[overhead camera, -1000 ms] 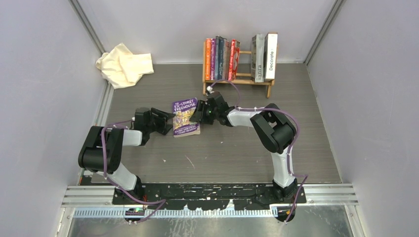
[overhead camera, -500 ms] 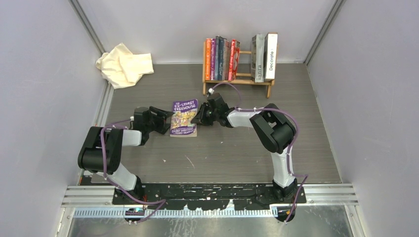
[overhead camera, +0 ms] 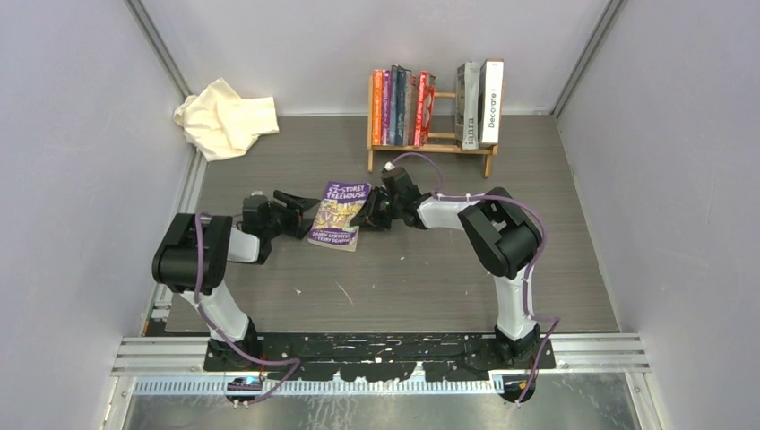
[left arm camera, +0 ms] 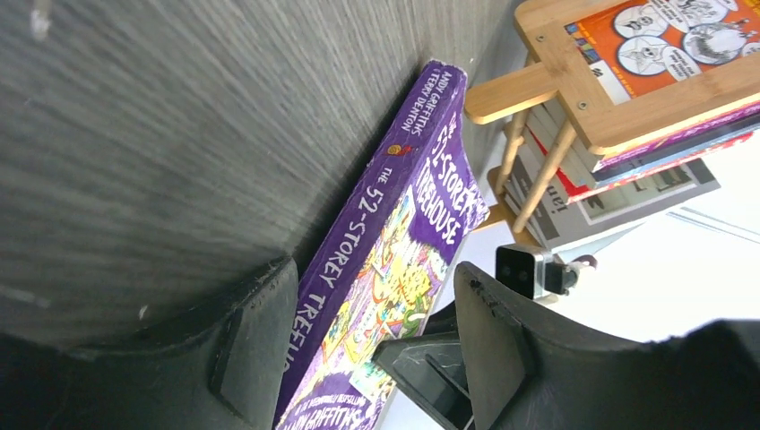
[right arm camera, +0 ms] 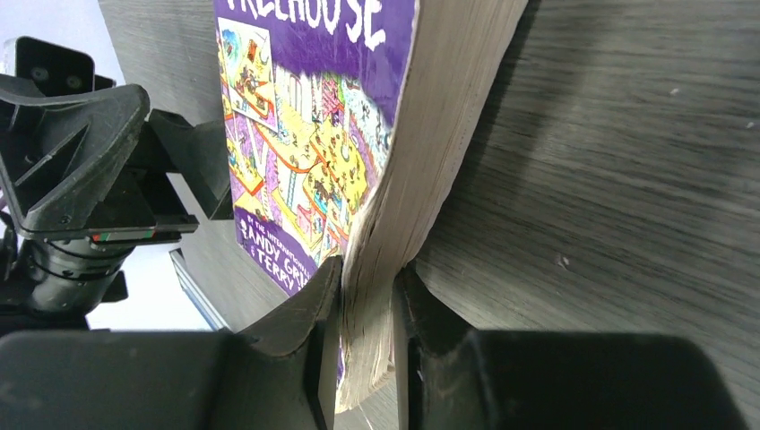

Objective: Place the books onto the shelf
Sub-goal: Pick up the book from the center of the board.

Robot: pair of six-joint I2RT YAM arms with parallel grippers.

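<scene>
right gripper (right arm camera: pixel 367 278) clamps the purple paperback book (overhead camera: pixel 339 215) by its page edge, left gripper (left arm camera: pixel 367 278) open; light-brown slatted wooden shelf (overhead camera: pixel 444 143) lies at perhaps one o'clock.

purple bk (overhead camera: pixel 338 215) "52-Storey Treehouse", white spine (overhead camera: pixel 491 90) "Decorate"

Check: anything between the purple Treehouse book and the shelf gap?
Nothing visible. The table between the purple book and the shelf is bare; only the right gripper, shut on the book's page edge, and its own arm lie that way. The gap between the shelved books looks free.
</scene>
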